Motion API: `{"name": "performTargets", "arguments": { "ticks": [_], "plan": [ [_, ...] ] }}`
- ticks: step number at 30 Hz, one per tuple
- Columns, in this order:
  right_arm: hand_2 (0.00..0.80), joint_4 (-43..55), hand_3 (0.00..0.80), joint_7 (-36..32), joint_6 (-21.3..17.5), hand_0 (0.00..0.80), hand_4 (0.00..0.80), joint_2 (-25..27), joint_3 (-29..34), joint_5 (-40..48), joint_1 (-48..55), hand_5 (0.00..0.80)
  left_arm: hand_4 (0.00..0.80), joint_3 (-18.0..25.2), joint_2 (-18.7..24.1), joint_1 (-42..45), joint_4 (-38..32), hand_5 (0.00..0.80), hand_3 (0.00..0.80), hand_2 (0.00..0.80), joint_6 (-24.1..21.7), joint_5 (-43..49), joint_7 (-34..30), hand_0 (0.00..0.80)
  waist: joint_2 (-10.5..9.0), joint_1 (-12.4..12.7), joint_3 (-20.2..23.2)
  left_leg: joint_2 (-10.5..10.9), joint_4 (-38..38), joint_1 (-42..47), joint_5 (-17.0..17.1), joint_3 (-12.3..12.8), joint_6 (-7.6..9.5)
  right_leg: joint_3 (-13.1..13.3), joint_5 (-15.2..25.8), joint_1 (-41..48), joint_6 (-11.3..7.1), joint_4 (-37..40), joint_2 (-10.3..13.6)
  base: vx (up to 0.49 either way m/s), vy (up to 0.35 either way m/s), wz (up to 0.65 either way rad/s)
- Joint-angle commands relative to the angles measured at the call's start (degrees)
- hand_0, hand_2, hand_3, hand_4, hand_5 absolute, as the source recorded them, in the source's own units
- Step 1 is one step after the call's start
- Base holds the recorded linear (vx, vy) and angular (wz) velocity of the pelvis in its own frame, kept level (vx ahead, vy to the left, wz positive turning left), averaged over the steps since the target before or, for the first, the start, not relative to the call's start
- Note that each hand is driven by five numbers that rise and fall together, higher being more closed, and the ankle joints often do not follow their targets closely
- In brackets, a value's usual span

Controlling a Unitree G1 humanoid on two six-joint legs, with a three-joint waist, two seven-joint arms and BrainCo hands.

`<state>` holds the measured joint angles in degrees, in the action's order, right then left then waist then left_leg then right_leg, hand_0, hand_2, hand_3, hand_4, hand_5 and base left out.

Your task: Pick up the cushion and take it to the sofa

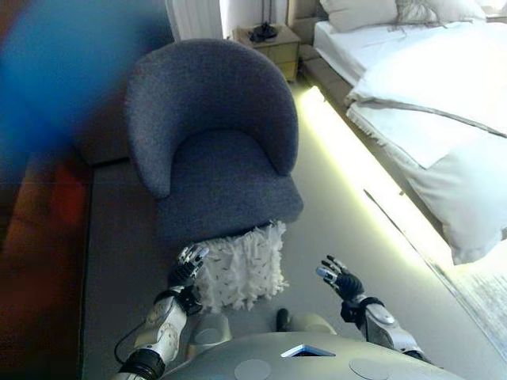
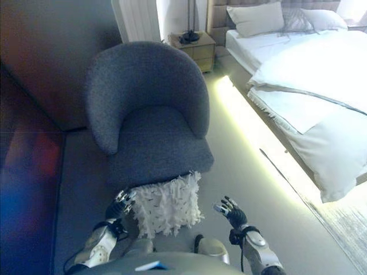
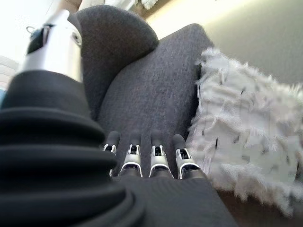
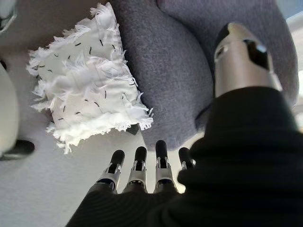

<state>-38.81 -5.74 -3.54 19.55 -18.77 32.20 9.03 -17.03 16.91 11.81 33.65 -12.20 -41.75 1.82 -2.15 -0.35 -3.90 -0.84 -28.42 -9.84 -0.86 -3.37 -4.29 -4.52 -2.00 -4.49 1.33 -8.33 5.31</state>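
A white fringed cushion with small dark flecks leans upright on the floor against the front of a grey-blue armchair. It also shows in the right eye view, the left wrist view and the right wrist view. My left hand is open, its fingers straight, right beside the cushion's left edge. My right hand is open, a short way to the right of the cushion and apart from it. Neither hand holds anything.
A bed with white bedding stands at the right, with a lit strip along its base. A wooden nightstand stands behind the armchair. A dark wall runs along the left. Grey floor lies between chair and bed.
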Motion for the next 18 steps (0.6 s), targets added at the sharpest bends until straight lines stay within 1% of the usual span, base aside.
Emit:
{"name": "performTargets", "arguments": {
  "ticks": [1,2,3,4,5,6,8,9,11,12,14,15,16,17,18],
  "plan": [
    [0.000,0.8,0.000,0.5,-2.9,0.000,0.000,0.6,0.3,-2.3,-4.2,0.000,0.000,1.3,2.0,-1.0,-3.1,0.000,0.000,0.000,-4.5,5.0,1.4,0.000,1.32,1.6,-3.7,-0.5,16.7,-1.0,9.7,1.7,2.41,0.7,5.3,1.1,-3.41,3.6,0.4,0.033,0.181,0.07],
    [0.000,-0.6,0.000,0.9,-3.9,0.000,0.000,0.7,0.6,-2.5,-5.0,0.000,0.000,1.1,2.4,-2.0,-2.1,0.000,0.000,0.000,-4.4,5.9,1.5,0.000,1.73,2.1,-4.3,-1.1,19.9,-1.7,10.1,2.3,1.97,0.1,4.8,1.4,-3.61,3.6,0.5,0.028,0.179,0.21],
    [0.000,-1.8,0.000,1.4,-4.6,0.000,0.000,0.7,1.1,-2.8,-5.7,0.000,0.000,1.2,2.4,-3.3,-0.4,0.000,0.000,0.000,-4.3,7.6,1.7,0.000,1.65,2.3,-4.8,-1.1,19.6,-2.5,9.2,3.0,1.93,-0.5,4.5,1.8,-3.83,3.6,1.2,0.034,0.151,0.29],
    [0.000,-2.4,0.000,1.9,-4.8,0.000,0.000,0.5,1.2,-3.3,-6.1,0.000,0.000,1.3,2.4,-3.9,0.4,0.000,0.000,0.000,-4.1,8.9,2.1,0.000,1.30,2.3,-4.8,-0.7,19.7,-2.0,7.2,3.1,2.50,-0.4,4.7,1.9,-4.18,3.9,1.8,0.077,0.202,0.24],
    [0.000,-3.2,0.000,2.8,-4.9,0.000,0.000,0.1,1.6,-3.9,-6.5,0.000,0.000,1.2,2.2,-4.6,2.3,0.000,0.000,0.000,-4.5,11.2,2.6,0.000,1.53,2.3,-4.8,0.1,21.5,-0.7,5.7,2.3,3.16,-0.6,4.4,1.6,-4.73,3.1,2.6,0.115,0.221,0.16],
    [0.000,-3.3,0.000,3.3,-4.7,0.000,0.000,-0.1,1.8,-4.2,-6.6,0.000,0.000,0.9,2.1,-5.1,3.4,0.000,0.000,0.000,-4.6,12.0,3.0,0.000,1.77,2.1,-4.9,0.2,22.0,0.1,5.3,2.8,3.34,-0.9,4.2,1.4,-5.03,2.3,3.0,0.135,0.251,0.00],
    [0.000,-2.4,0.000,5.2,-4.6,0.000,0.000,-0.5,2.2,-6.5,-6.5,0.000,0.000,1.2,2.1,-6.5,5.0,0.000,0.000,0.000,-4.6,12.3,3.1,0.000,1.80,2.4,-5.6,1.6,20.2,-1.0,4.0,2.6,4.26,-1.3,3.4,0.5,-5.90,0.2,4.7,0.027,0.198,-0.10],
    [0.000,-2.9,0.000,5.6,-5.5,0.000,0.000,-0.2,2.1,-6.9,-7.4,0.000,0.000,1.3,2.1,-8.2,6.4,0.000,0.000,0.000,-5.0,12.5,2.9,0.000,1.85,2.8,-6.4,2.2,19.0,-2.6,3.7,3.0,4.67,-1.9,2.8,-0.5,-6.05,-1.2,5.5,-0.123,0.173,-0.07],
    [0.000,-4.4,0.000,6.1,-6.5,0.000,0.000,-0.3,1.9,-7.6,-9.2,0.000,0.000,0.7,2.2,-11.2,8.7,0.000,0.000,0.000,-5.8,13.0,3.6,0.000,2.08,3.4,-8.0,2.6,17.1,-4.7,3.2,3.4,5.17,-3.2,2.1,-2.9,-5.84,-4.9,6.9,-0.169,0.145,-0.11],
    [0.000,-5.7,0.000,7.5,-7.3,0.000,0.000,-0.2,1.4,-8.7,-11.1,0.000,0.000,0.6,2.1,-13.6,10.2,0.000,0.000,0.000,-6.0,13.3,3.6,0.000,2.56,3.7,-9.9,2.6,15.3,-5.9,2.6,3.7,5.46,-3.1,3.4,-7.1,-5.45,-10.3,8.3,-0.172,0.104,-0.13],
    [0.000,-7.2,0.000,9.8,-7.7,0.000,0.000,0.2,0.4,-10.3,-14.3,0.000,0.000,0.3,2.4,-17.1,11.6,0.000,0.000,0.000,-5.5,14.0,3.9,0.000,2.99,4.0,-12.4,2.5,13.1,-7.8,1.7,3.7,5.63,-1.7,4.4,-11.7,-4.84,-13.4,9.2,-0.191,0.030,0.13],
    [0.000,-8.0,0.000,11.2,-7.9,0.000,0.000,0.4,-0.4,-10.2,-16.5,0.000,0.000,-0.6,2.5,-19.8,12.6,0.000,0.000,0.000,-5.6,14.2,4.4,0.000,3.06,4.0,-13.8,2.6,11.8,-9.6,1.4,3.6,5.41,-0.8,5.1,-13.5,-4.80,-11.8,9.3,-0.348,-0.129,0.33],
    [0.000,-10.8,0.000,13.0,-8.2,0.000,0.000,0.8,-1.9,-9.1,-23.1,0.000,0.000,-2.8,3.1,-25.2,14.3,0.000,0.000,0.000,-6.4,14.4,5.4,0.000,2.68,3.5,-16.7,2.7,10.1,-13.5,0.9,3.3,5.03,1.4,8.2,-16.8,-6.03,-8.3,9.3,-0.389,-0.201,0.33],
    [0.000,-12.7,0.000,13.6,-8.7,0.000,0.000,0.8,-2.7,-8.3,-26.5,0.000,0.000,-3.6,3.6,-27.7,15.0,0.000,0.000,0.000,-6.8,14.9,6.0,0.000,2.09,3.5,-17.7,2.5,9.0,-16.1,0.8,3.7,4.89,1.5,8.4,-17.6,-6.50,-6.8,8.8,-0.402,-0.242,0.25],
    [0.000,-13.5,0.000,14.6,-8.6,0.000,0.000,0.6,-3.6,-8.5,-29.4,0.000,0.000,-4.6,4.0,-29.7,15.1,0.000,0.000,0.000,-7.0,15.1,7.6,0.000,1.55,3.4,-18.7,2.2,7.5,-18.9,1.0,3.7,4.56,1.3,8.8,-19.3,-6.57,-6.0,8.5,-0.271,-0.202,0.16]
  ]
}}
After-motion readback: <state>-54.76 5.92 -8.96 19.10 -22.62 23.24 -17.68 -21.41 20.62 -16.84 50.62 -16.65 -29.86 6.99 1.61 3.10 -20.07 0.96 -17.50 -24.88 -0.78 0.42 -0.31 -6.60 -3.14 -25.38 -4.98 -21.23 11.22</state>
